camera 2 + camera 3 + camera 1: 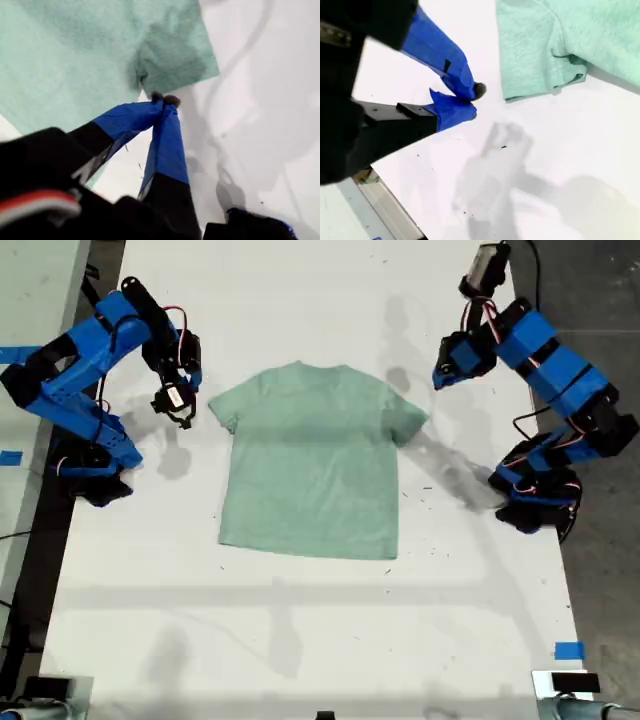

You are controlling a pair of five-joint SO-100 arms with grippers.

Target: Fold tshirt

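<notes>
The pale mint-green tshirt (pixel 312 465) lies flat and spread out in the middle of the white table (pixel 300 640), neck toward the far edge. My first gripper (pixel 440 378) (pixel 164 100) hovers shut and empty just off the sleeve (pixel 175 55) at the exterior view's right. Beside the other sleeve (pixel 535 55), at the exterior view's left, my second gripper (pixel 184 416) (pixel 474 102) is shut too, a short gap of bare table away from the hem. Neither gripper touches the cloth.
Both arm bases stand at the table's side edges: one (pixel 95 465) at the exterior view's left, one (pixel 535 502) at its right. Blue tape (pixel 568 650) marks the near corner at the exterior view's right. Arm shadows fall on the table beside the sleeves.
</notes>
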